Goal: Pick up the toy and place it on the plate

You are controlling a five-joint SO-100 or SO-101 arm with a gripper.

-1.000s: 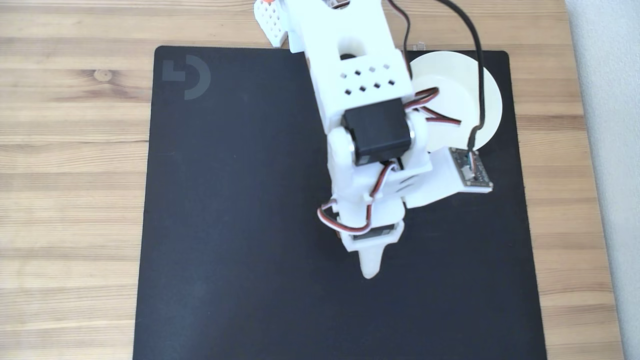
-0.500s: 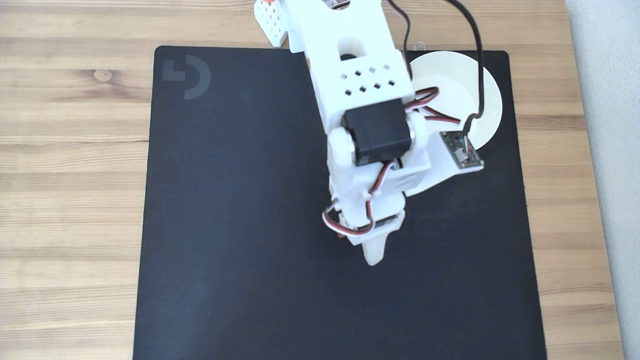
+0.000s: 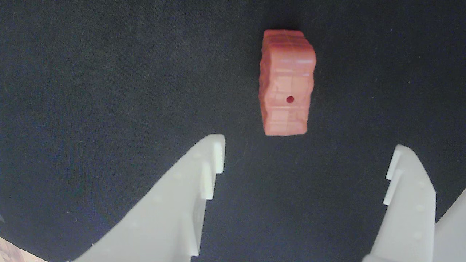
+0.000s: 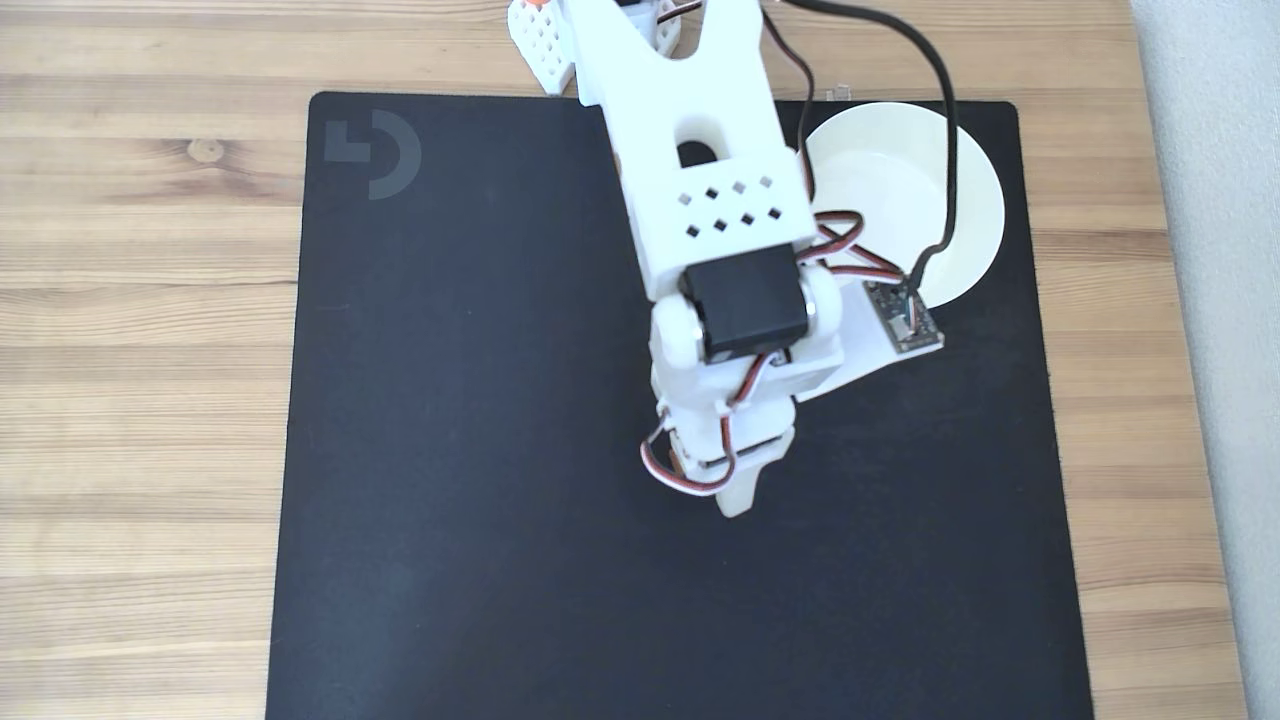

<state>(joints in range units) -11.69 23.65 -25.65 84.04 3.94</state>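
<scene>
In the wrist view the toy (image 3: 287, 82), a reddish-brown block with a small dark hole in its thin edge, stands on the black mat. My gripper (image 3: 308, 145) is open, its two white fingers spread wide just short of the toy and not touching it. The toy lies ahead of the gap, nearer the left finger (image 3: 204, 171). In the fixed view my gripper (image 4: 735, 500) points down at the mat's middle, and the arm hides the toy. The round white plate (image 4: 910, 190) sits at the mat's far right corner, partly behind the arm and cables.
A black mat (image 4: 450, 400) with a grey logo covers the wooden table (image 4: 150, 300). A grey strip (image 4: 1220, 300) runs along the right edge. A black cable (image 4: 945, 150) crosses over the plate to the wrist camera board (image 4: 903, 315).
The gripper tip has drawn back up the fixed view, toward the arm's base. The wrist has turned, carrying the camera board up toward the plate's edge.
</scene>
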